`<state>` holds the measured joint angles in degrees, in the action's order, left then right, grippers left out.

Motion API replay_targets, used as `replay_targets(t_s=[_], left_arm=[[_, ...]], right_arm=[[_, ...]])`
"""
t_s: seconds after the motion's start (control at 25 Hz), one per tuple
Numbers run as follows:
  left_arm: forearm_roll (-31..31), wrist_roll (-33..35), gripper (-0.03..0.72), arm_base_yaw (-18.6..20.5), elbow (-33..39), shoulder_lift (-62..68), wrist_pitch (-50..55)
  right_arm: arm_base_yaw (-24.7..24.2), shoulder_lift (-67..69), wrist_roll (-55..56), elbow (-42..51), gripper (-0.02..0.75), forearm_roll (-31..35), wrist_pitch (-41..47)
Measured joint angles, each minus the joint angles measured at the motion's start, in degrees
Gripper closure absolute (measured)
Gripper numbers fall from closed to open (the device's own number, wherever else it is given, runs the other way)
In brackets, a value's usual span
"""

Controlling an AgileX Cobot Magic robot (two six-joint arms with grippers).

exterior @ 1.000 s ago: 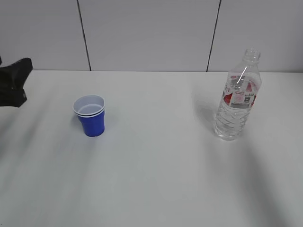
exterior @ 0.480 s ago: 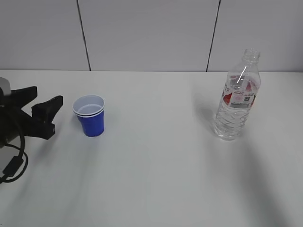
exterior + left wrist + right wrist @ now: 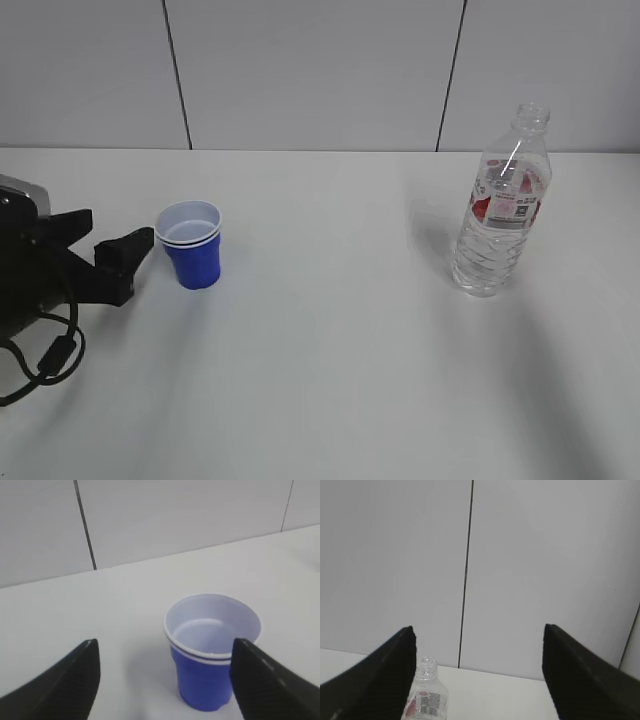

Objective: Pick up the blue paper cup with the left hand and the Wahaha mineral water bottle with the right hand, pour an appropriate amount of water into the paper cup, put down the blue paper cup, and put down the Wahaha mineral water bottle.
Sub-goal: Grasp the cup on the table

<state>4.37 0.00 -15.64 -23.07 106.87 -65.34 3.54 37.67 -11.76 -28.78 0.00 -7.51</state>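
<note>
The blue paper cup (image 3: pixel 191 256) stands upright on the white table (image 3: pixel 330 360), left of centre, white inside with a double white rim. My left gripper (image 3: pixel 120 227) is open, just left of the cup and not touching it. In the left wrist view the cup (image 3: pixel 207 682) sits ahead between the open fingers, nearer the right one, with the gripper (image 3: pixel 165 642) empty. The Wahaha mineral water bottle (image 3: pixel 501 212) stands upright and uncapped at the right, with clear water (image 3: pixel 487 262) inside. My right gripper (image 3: pixel 478 629) is open and empty, back from the bottle (image 3: pixel 426 697); it is out of the exterior view.
A grey panelled wall (image 3: pixel 320 70) with dark vertical seams runs behind the table's far edge. The left arm's black cable (image 3: pixel 45 360) loops over the table at the front left. The cup and the bottle stand far apart.
My left gripper has come in from the left edge toward the cup and now sits right beside it. Cup and bottle have not moved.
</note>
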Motion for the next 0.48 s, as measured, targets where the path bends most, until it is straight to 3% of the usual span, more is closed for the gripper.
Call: replay_targets(t_s=[0.16, 0.48], left_arm=[[0.74, -0.81, 0.126, -0.02, -0.24, 2.11, 0.0], [2.82, -0.95, 0.136, -0.02, -3.45, 7.69, -0.33]], right_arm=[[0.0, 0.0, 0.12, 0.0, 0.152, 0.0, 0.0], [0.0, 0.0, 0.24, 0.0, 0.152, 0.0, 0.0]])
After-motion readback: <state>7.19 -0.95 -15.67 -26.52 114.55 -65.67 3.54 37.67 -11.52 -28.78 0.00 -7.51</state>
